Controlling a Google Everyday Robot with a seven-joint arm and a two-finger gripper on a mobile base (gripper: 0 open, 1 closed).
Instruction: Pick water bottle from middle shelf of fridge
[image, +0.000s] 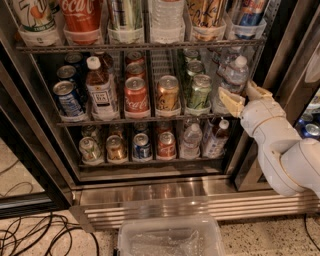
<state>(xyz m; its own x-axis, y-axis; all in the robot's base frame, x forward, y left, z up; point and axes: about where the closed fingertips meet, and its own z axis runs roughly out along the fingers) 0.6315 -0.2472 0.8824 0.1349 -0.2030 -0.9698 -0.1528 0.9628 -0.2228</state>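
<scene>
Water bottles stand one behind another at the right end of the middle shelf (150, 120) of the fridge (175, 196). Left of them, the front row holds four cans (167, 93) and one brown-liquid bottle (100, 91). The gripper (237, 92) is at the front water bottle's lower part, with its jaws spread apart and not clamped on it.

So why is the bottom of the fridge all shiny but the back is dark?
In the camera view, the fridge has a steel base that throws back bright streaks of light, while the back of the middle shelf lies in shadow behind the cans; the front water bottle glints pale at the right end, where the gripper sits by its lower part.
</scene>
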